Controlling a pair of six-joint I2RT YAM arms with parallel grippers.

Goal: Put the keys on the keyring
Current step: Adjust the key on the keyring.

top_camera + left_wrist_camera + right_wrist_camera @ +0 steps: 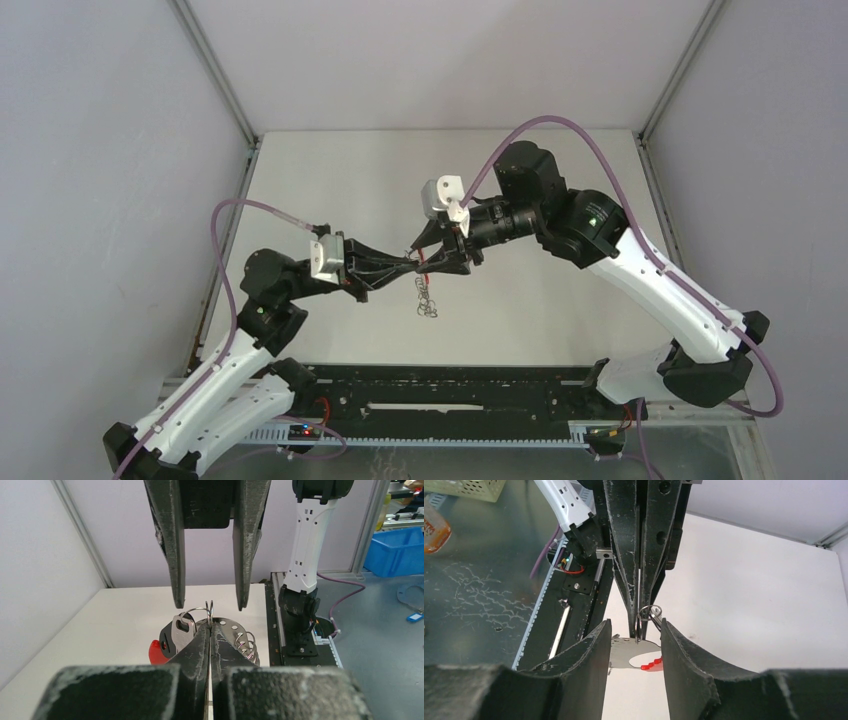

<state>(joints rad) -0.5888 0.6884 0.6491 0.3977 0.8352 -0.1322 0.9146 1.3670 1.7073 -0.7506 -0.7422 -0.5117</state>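
My left gripper is shut on the thin wire keyring, which stands up edge-on between its tips. A silvery key hangs on the ring's left, with the red strap behind it. A flat silvery plate with holes and small rings hangs to the right. In the top view both grippers meet mid-table, left gripper and right gripper, and a cluster of small wire rings dangles below. My right gripper is open, its fingers on either side of the plate and ring.
The white table is walled by pale panels at the left, back and right. A black rail runs along the near edge between the arm bases. Purple cables loop over both arms.
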